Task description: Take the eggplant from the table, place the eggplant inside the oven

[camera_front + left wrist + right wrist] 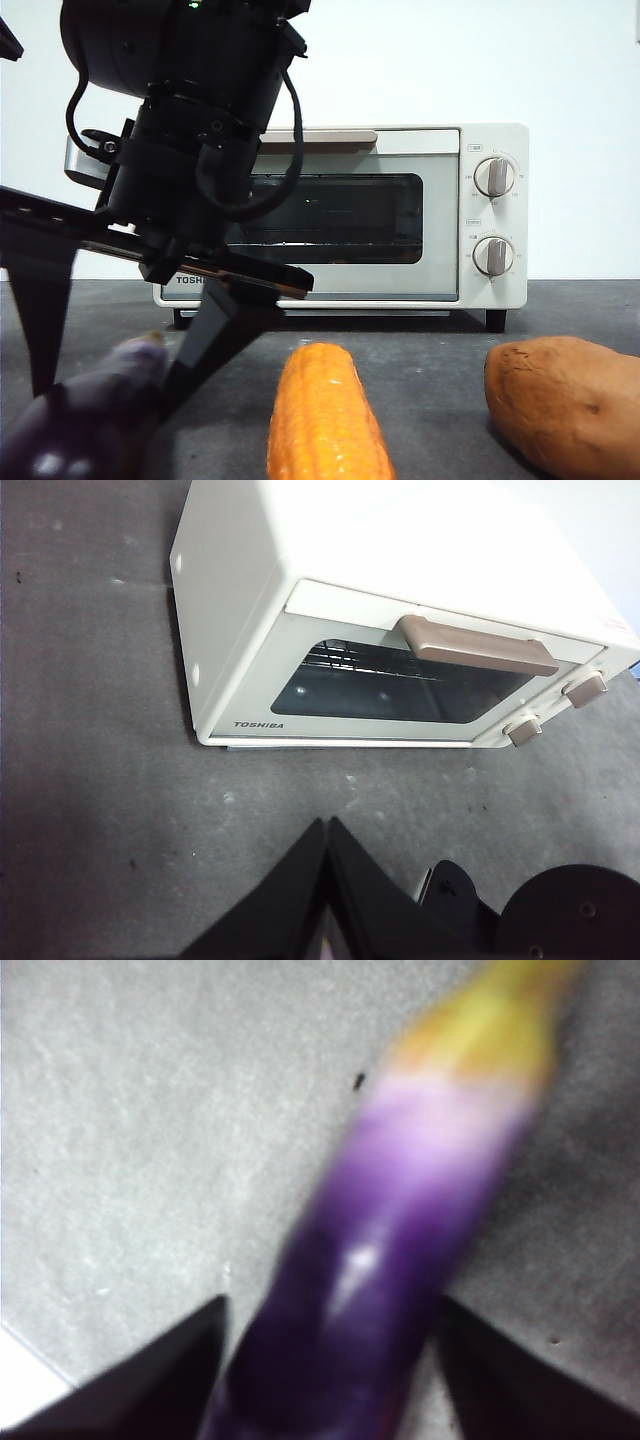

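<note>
Eggplant (380,1270): lies on the counter (440,330), in front of the oven (400,215), out beyond its TOSHIBA end, with the corn cob (325,415) just beside it.
Long axis: runs lengthwise between the right hand's jaws; the yellowish stem end points away from that wrist, toward the oven in the front view.
Right hand (330,1360): you have it straddling the eggplant, jaws spread with one on each flank; contact too blurred to call, no firm grip yet by my read.
Nearer arm: right, plainly.
Left hand (327,880): jaws pressed together, holding nothing, raised and looking down on the oven.
Oven door: closed; you'll likely need it opened first.
</note>
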`<state>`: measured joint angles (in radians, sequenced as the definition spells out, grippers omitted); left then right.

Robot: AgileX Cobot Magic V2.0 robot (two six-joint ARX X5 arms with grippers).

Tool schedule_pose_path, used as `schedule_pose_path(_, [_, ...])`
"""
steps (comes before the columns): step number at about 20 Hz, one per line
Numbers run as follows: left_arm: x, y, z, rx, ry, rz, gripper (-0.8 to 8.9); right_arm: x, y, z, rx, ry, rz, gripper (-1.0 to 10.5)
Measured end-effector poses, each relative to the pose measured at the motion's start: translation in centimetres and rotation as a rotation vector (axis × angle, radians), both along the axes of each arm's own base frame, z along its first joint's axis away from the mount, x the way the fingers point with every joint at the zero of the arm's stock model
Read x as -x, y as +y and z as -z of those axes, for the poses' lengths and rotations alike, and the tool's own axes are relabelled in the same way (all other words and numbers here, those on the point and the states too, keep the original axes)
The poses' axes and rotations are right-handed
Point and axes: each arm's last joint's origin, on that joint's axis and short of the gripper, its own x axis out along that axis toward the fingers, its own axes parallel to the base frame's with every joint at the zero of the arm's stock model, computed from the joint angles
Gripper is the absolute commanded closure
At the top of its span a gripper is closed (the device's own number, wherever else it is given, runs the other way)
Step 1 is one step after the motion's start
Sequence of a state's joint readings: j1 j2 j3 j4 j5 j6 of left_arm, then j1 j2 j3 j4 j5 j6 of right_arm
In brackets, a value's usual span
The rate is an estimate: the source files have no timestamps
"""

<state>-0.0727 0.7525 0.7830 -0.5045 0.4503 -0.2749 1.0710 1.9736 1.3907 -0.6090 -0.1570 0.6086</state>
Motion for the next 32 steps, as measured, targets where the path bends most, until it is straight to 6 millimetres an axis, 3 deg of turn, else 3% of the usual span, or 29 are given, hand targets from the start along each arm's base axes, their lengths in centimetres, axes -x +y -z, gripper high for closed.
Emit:
schedule_pose_path(4, [0.0,0.0,0.0,-0.005,-0.004,0.002,8.07,0.1,-0.1,-0.3,-0.004,0.005,-0.002,8.0])
schedule_pose_path(6, [-0.1,0.0,-0.1,-0.009,-0.018,-0.003,8.07,0.4,-0.4,-1.3,-0.024,0.022,-0.026,8.0])
schedule_pose_path(11, [-0.2,0.0,-0.8,-0.012,-0.057,-0.003,8.07,2.7,-3.9,-8.9,-0.124,-0.001,-0.217,8.0])
schedule_pose_path(15, [-1.5,-1.1,-1.6,-0.012,-0.035,0.056,8.07,5.3,-8.5,-14.6,-0.151,-0.128,-0.362,8.0])
schedule_pose_path(18, [-2.7,-2.6,-2.7,-0.012,-0.035,0.129,8.07,7.1,-12.6,-17.2,-0.059,-0.236,-0.417,8.0])
schedule_pose_path(21, [-4.5,-5.0,-3.3,-0.026,0.008,0.227,8.07,8.4,-15.7,-18.5,0.053,-0.302,-0.427,8.0])
schedule_pose_path(29, [-10.0,-11.8,-5.9,-0.232,0.055,0.347,8.07,10.4,-19.6,-20.8,0.015,-0.348,-0.363,8.0])
schedule_pose_path(32, [-12.2,-14.0,-5.6,-0.307,0.065,0.352,8.07,11.2,-21.3,-21.7,-0.015,-0.405,-0.303,8.0])
